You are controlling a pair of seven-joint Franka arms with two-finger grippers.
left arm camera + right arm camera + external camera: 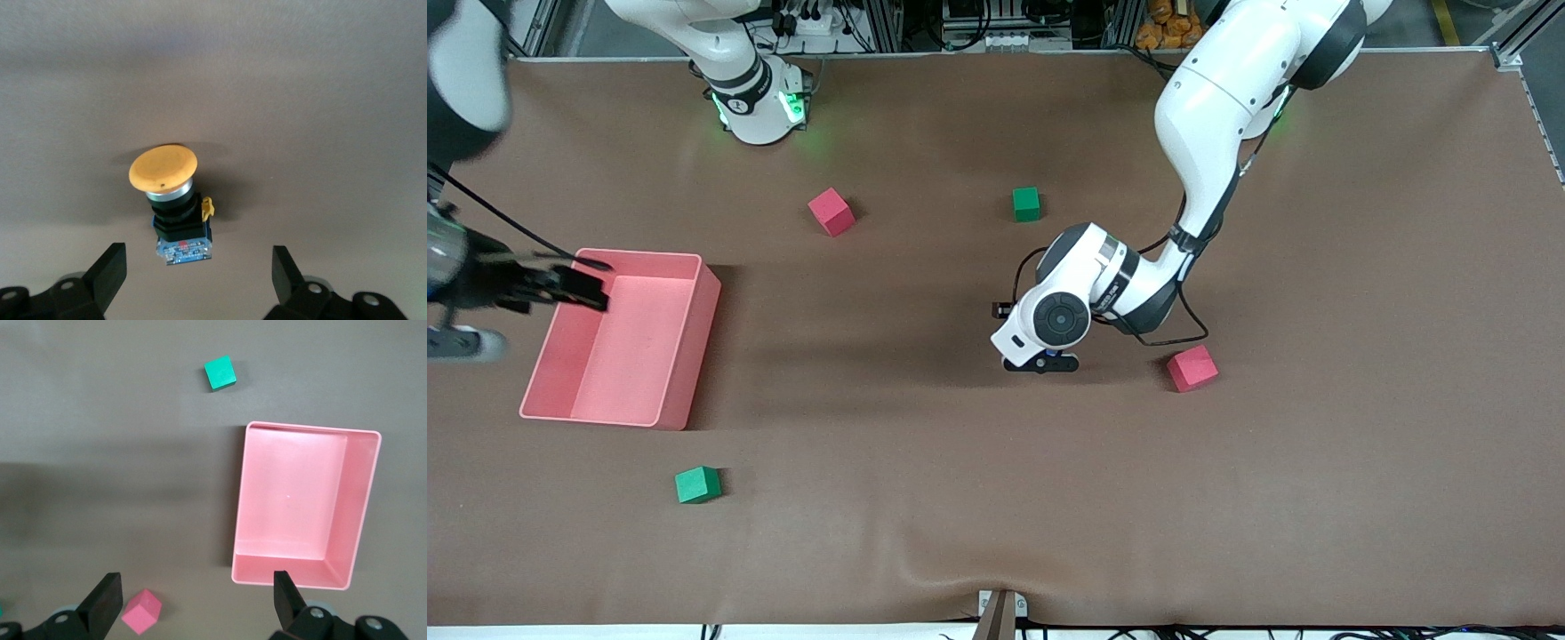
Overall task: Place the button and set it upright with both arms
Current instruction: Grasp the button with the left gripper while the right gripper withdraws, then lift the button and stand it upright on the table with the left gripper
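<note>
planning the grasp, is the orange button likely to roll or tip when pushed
The button probably tips easily: its wide orange cap sits on a narrower black body. Lying down, the round cap could roll it in an arc. It looks rigid, and the open left end effector straddles it.

In the front view the bin (685, 356) sits on the worktop (1316, 489) at the right arm's end, at middle height of the frame. The first cube (831, 212) and second cube (1026, 204) lie in the upper part, near the bases. The third cube (1192, 368) lies just beside the left claw (1040, 363), toward the left arm's end. The fourth cube (697, 484) is lower than the bin. The left claw is low at the frame's centre, fingers spread apart around the base of the button (175, 200). The right claw (560, 284) hangs over the bin's rim, fingers spread.
</note>
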